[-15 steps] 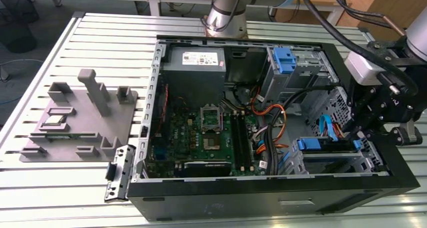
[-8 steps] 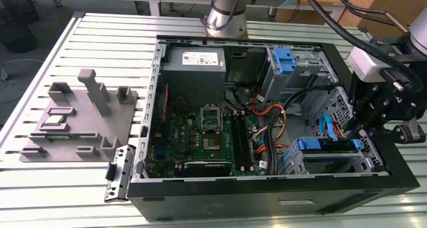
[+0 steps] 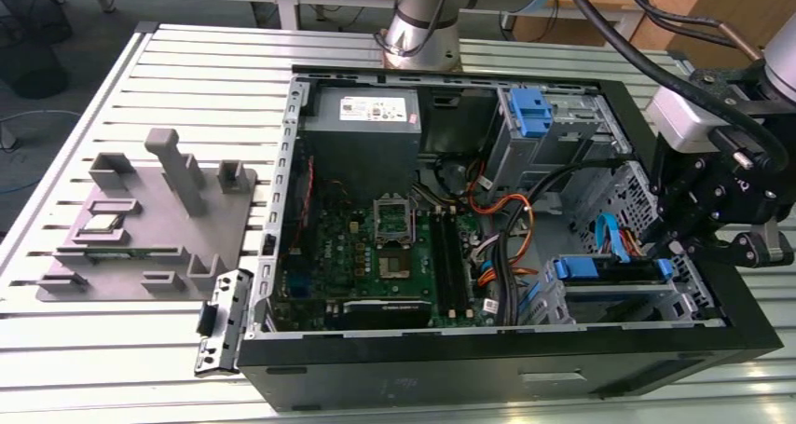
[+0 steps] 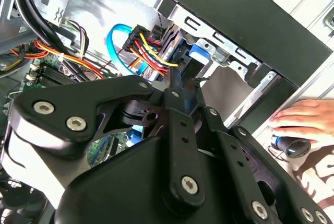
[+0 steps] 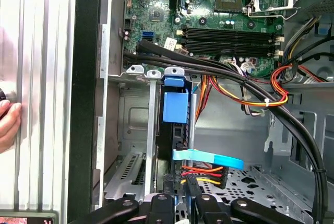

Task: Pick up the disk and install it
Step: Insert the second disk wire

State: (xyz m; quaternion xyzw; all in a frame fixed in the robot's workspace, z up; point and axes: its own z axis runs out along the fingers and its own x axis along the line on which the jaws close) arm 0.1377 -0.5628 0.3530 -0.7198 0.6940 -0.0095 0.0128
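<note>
Even, bright overhead light; pale glare on the ribbed worktop; the case interior is shadowed; end effector close-up soft.

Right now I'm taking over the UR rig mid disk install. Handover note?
State of the gripper: it sits low at the cabled end of the disk; it is part open.
The disk stands on edge in its blue carrier, inside the drive cage at the corner of the PC case.
A blue data cable and red-yellow power wires run to that end of the disk.
Done: the disk is in a cage slot.
Left: full seating cannot be confirmed.
Note: a person's hand rests on the table beside the case.
</note>
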